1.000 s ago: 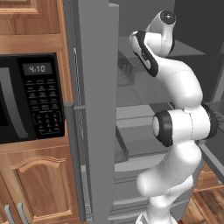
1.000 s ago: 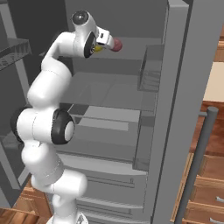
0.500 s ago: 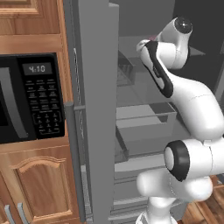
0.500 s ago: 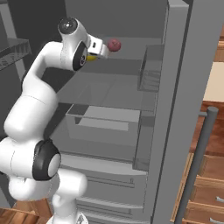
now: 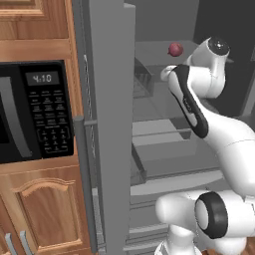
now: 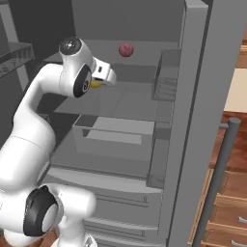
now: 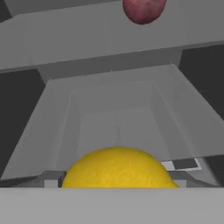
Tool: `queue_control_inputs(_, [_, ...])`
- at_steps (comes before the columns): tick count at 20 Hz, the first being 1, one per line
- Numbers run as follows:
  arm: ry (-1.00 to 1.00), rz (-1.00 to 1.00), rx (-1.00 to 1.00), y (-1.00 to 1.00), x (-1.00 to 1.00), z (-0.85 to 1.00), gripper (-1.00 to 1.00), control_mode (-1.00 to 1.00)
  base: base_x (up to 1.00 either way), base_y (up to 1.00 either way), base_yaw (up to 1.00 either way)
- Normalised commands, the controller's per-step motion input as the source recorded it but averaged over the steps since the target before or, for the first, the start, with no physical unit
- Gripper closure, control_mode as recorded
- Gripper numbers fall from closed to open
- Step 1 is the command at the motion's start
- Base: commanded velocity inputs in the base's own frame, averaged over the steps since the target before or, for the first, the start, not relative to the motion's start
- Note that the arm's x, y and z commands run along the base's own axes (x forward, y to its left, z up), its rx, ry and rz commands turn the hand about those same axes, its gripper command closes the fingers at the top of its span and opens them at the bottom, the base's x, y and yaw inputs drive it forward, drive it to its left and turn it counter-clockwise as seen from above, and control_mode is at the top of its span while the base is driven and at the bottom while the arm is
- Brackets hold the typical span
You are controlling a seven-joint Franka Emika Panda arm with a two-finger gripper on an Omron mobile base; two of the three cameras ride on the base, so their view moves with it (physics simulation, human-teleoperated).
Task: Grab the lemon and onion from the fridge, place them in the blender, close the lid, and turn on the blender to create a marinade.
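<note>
I'm on the first fetch, drawing the lemon out of the open fridge. In the hand view the lemon sits right at the base of the gripper, low between the tips, and the right base view shows yellow at the hand. The jaws stand wide, pinching the lemon. The onion rests on a higher shelf further back. Next, I judge, I should carry the lemon on towards the blender.
</note>
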Motion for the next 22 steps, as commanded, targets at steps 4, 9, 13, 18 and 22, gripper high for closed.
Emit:
queue_control_inputs(4, [0.10, 0.00, 0.00, -0.09, -0.13, -0.63, 1.00, -1.00, 0.00, 0.00, 0.00])
queue_control_inputs(9, [0.06, 0.03, 0.00, -0.05, 0.00, -0.42, 1.00, -1.00, 0.00, 0.00, 0.00])
queue_control_inputs(13, [0.09, 0.02, 0.00, 0.00, -0.08, -0.35, 1.00, -1.00, 0.00, 0.00, 0.00])
queue_control_inputs(18, [0.00, 0.00, 0.00, 0.00, 0.00, 0.00, 1.00, 1.00, -0.46, 0.00, 0.00])
queue_control_inputs(22, [0.00, 0.00, 0.00, 0.00, 0.00, 0.00, 1.00, 1.00, -0.76, 0.00, 0.00])
